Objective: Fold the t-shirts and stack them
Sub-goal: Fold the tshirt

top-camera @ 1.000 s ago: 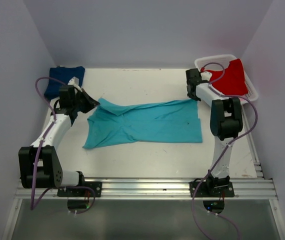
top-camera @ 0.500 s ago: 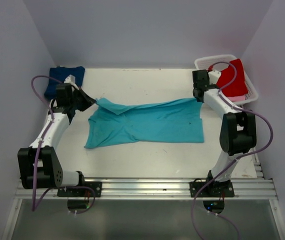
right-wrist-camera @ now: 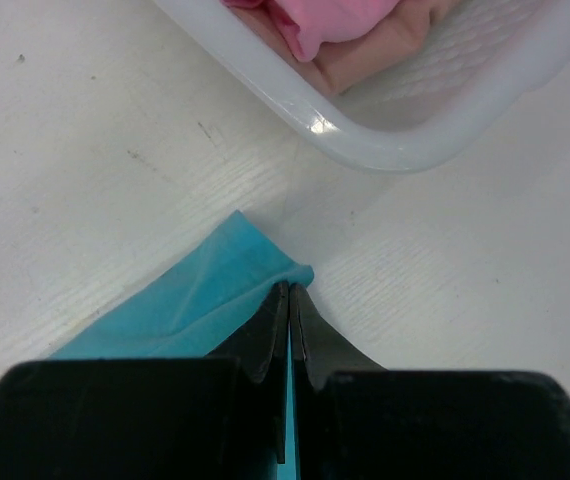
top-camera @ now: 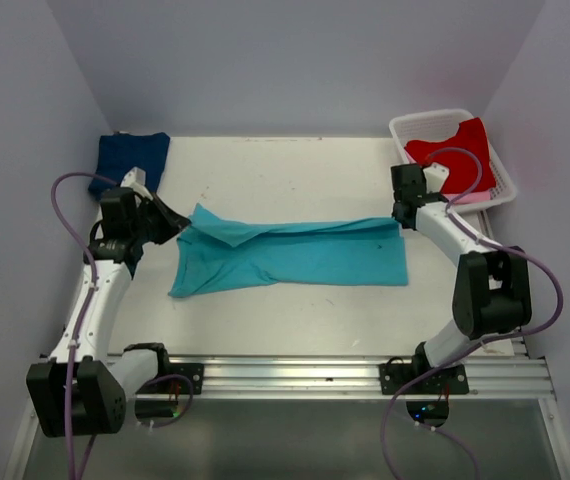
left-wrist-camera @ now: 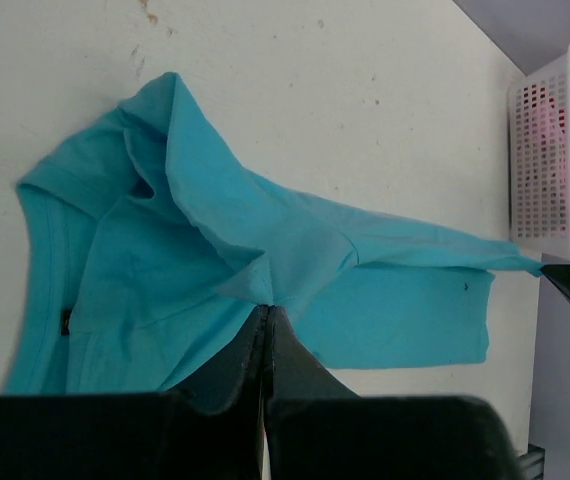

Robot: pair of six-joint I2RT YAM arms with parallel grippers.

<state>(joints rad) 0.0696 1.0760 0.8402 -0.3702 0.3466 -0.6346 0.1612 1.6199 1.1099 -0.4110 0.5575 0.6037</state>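
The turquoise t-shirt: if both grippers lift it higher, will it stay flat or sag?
Probably floppy: the turquoise t-shirt folds and creases between the left gripper and right gripper, so its middle would likely sag. It seems light: two fingertip pinches hold its edge up.

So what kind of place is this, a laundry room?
More likely a robot test booth than a laundry: two arms bolted to a metal rail at a white table, blank walls boxing it in, with the left gripper and right gripper pinching one turquoise t-shirt.
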